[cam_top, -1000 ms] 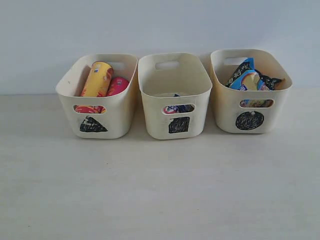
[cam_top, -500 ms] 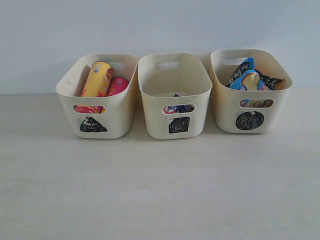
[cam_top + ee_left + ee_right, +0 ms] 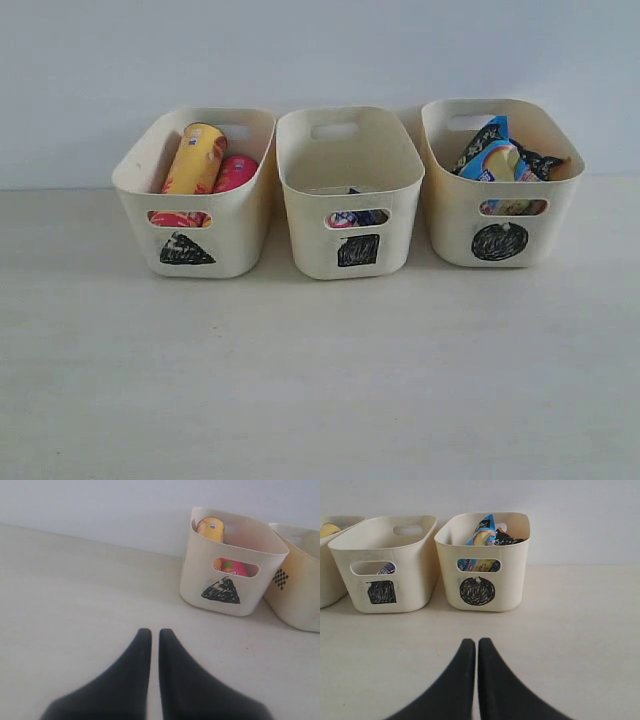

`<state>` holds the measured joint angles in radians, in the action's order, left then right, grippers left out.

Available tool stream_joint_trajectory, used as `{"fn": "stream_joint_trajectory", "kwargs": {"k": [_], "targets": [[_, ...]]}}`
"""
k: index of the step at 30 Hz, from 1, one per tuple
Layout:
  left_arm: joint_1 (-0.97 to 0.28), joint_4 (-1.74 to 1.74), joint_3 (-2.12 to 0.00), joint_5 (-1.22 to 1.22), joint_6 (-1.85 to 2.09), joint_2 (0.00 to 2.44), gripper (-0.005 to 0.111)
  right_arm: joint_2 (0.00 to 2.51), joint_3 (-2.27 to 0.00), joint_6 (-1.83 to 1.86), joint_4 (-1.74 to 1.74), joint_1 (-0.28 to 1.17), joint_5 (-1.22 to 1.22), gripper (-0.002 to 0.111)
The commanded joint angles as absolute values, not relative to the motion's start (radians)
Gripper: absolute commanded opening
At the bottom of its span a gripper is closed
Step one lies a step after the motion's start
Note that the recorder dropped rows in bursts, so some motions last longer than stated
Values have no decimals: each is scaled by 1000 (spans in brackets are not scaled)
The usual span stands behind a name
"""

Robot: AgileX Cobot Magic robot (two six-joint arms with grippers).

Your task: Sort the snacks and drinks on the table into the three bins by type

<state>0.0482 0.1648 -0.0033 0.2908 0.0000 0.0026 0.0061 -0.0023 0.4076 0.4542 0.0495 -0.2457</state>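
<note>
Three bins stand in a row on the worktop (image 3: 320,380), and I take the square-marked bin (image 3: 302,225) in the middle as my reference. To its left, the triangle-marked bin (image 3: 135,215) holds a yellow chip tube (image 3: 195,160) leaning on end, with a pink chip tube (image 3: 236,172) just beside it. To its right, the circle-marked bin (image 3: 450,225) is stuffed with a blue noodle packet (image 3: 490,160) and a dark noodle packet (image 3: 537,160), both crumpled and poking above the rim. Inside the square-marked bin a small carton (image 3: 356,217) shows through the slot handle and a little over the front rim. I see nothing loose in front of that bin, so I judge the sorting done; the next move calls only for parking the arms. My left gripper (image 3: 155,634) and right gripper (image 3: 477,642) are both pressed together, holding nothing, over bare worktop in front of the row.
</note>
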Motion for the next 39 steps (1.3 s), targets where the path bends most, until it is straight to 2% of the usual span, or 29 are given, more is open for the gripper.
{"fn": "stream_joint_trajectory", "kwargs": {"k": [1,5,10,17,39], "targets": [[50,175,0,288,0,0,5,0,0,405,436,47,-264,0],[50,175,0,288,0,0,5,0,0,382,403,47,-268,0],[50,175,0,288,0,0,5,0,0,186,225,47,-324,0],[50,175,0,288,0,0,5,0,0,185,151,47,-327,0],[50,175,0,288,0,0,5,0,0,136,141,47,-327,0]]}}
